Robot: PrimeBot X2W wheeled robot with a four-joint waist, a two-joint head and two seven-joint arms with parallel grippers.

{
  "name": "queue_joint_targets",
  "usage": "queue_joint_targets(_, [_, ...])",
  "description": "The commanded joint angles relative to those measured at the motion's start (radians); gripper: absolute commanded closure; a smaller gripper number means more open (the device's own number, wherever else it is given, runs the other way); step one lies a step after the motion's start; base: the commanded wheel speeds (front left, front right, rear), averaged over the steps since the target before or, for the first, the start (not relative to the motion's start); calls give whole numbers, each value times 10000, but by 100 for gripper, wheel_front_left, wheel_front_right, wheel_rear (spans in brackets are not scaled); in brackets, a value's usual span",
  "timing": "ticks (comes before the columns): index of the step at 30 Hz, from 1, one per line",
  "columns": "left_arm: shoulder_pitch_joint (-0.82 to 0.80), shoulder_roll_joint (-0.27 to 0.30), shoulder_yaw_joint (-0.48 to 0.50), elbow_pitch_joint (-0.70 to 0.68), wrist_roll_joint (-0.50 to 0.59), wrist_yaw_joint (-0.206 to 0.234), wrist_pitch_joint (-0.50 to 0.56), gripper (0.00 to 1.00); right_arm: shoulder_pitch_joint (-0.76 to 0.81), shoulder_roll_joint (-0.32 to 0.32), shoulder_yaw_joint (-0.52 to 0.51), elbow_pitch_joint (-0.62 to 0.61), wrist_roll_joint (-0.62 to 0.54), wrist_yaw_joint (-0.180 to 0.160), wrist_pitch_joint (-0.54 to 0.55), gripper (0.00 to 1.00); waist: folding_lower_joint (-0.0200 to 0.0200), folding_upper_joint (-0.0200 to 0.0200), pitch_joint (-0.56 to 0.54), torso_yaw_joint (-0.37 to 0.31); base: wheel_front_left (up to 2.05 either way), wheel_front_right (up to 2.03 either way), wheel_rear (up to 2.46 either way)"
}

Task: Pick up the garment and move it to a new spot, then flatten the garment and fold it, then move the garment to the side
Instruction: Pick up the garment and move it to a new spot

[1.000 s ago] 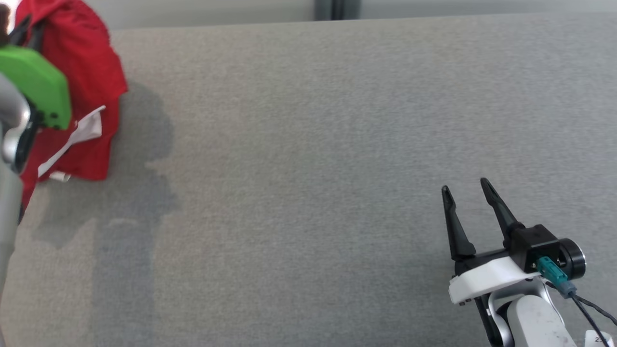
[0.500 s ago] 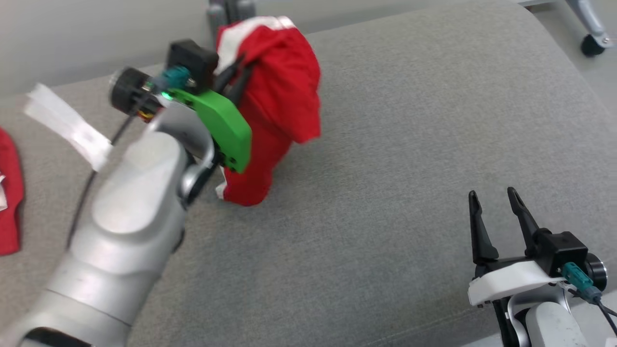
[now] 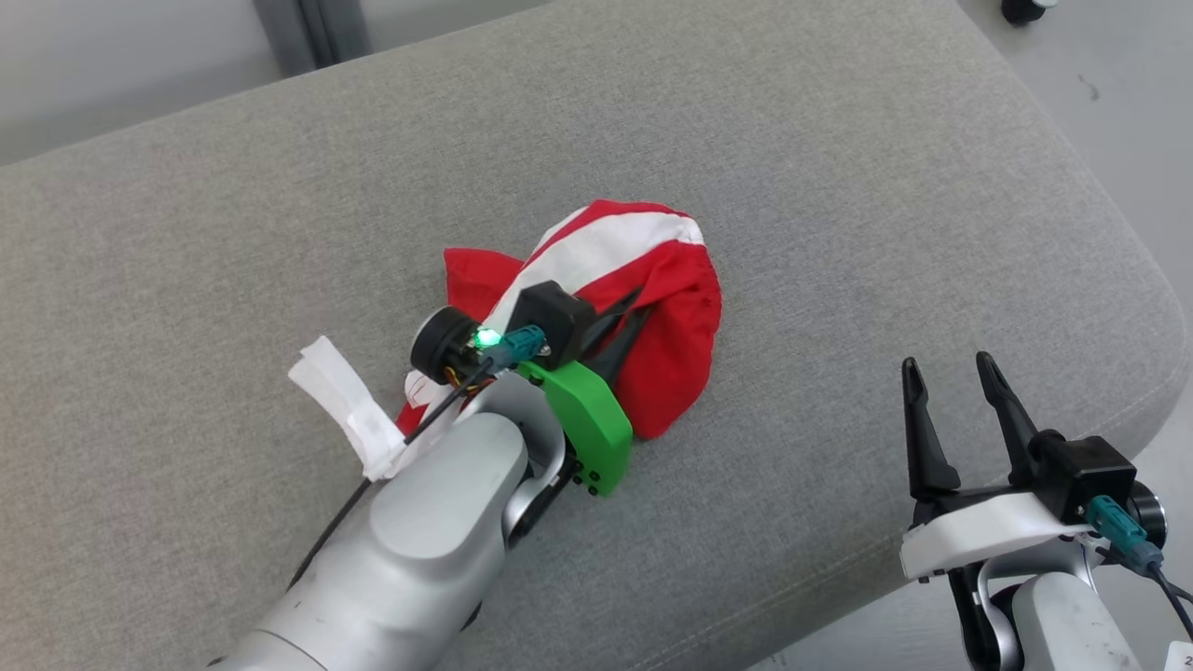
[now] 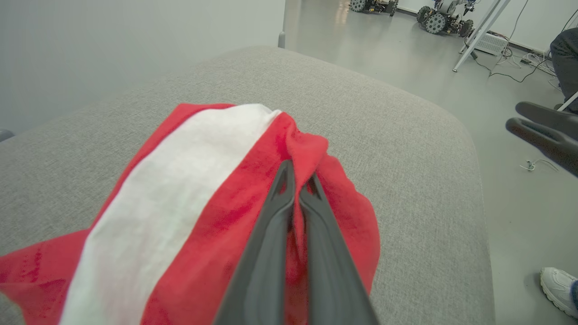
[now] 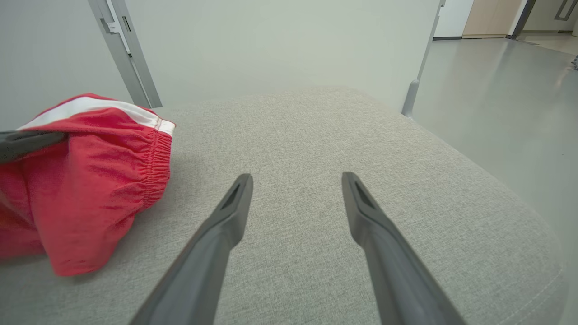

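Observation:
The garment (image 3: 666, 326) is red cloth with a white stripe and an elastic hem, bunched up in the middle of the grey cushion (image 3: 280, 205). My left gripper (image 3: 637, 308) is shut on a red fold near its top. In the left wrist view the two dark fingers of the left gripper (image 4: 299, 174) press together with the garment (image 4: 180, 180) pinched between them. In the right wrist view the garment (image 5: 90, 180) droops, its lower edge touching the cushion. My right gripper (image 3: 946, 365) stands open over the cushion's front right corner, apart from the cloth; the right gripper (image 5: 297, 178) holds nothing.
The cushion's rounded right edge (image 3: 1146, 280) drops to a grey floor. A person's white shoe (image 4: 557, 289) stands on that floor. Wheeled machines (image 4: 442, 18) and cables lie farther back. A metal post (image 5: 126, 54) rises behind the cushion.
The head camera has swung, so the whole picture shifted. My left arm has brought the hanging garment down to the cushion's middle. The right gripper stays open as before.

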Motion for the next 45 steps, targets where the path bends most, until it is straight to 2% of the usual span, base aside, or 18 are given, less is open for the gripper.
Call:
queue_joint_targets(1, [99, 75, -217, -64, -168, 160, -113, 29, -70, -15, -13, 27, 1, -10, -32, 0, 0, -1, 24, -1, 0, 0, 0])
queue_joint_targets(2, [146, 74, -413, -117, -314, 241, -161, 0, -75, -13, -23, 35, 3, -8, -32, 0, 0, -1, 2, 49, 0, 0, 0])
queue_joint_targets(8, [-119, 60, -1172, -378, -1171, 690, -435, 0, -69, -19, -43, 39, -89, -10, -31, 0, 0, -1, -263, 540, 0, 0, 0])
queue_joint_targets(17, [-367, 54, -1074, -191, -1764, 1213, -758, 0, 143, -21, -301, 26, -492, -8, -31, 0, 0, -1, -1152, 1574, 0, 0, 0])
queue_joint_targets(23, [349, 138, -114, -255, -1275, 1472, -766, 0, 234, -23, -553, -23, -822, -10, -31, 0, 0, -1, -1816, 2321, 0, 0, 0])
queue_joint_targets(33, [2995, 739, 1904, -1970, 43, 1926, -759, 0, 624, -21, -740, -64, -888, -10, -31, 0, 0, -1, -2539, 3433, 0, 0, 0])
queue_joint_targets(39, [4755, 983, 3075, -2989, 690, 2202, -760, 0, 897, -23, -688, -168, -721, -10, -31, 0, 0, -1, -2703, 3771, 0, 0, 0])
queue_joint_targets(45, [6182, 880, 4307, -3958, 1105, 2431, -759, 0, 1175, -21, -585, -227, -511, -8, -31, 0, 0, -1, -2844, 3814, 0, 0, 0])
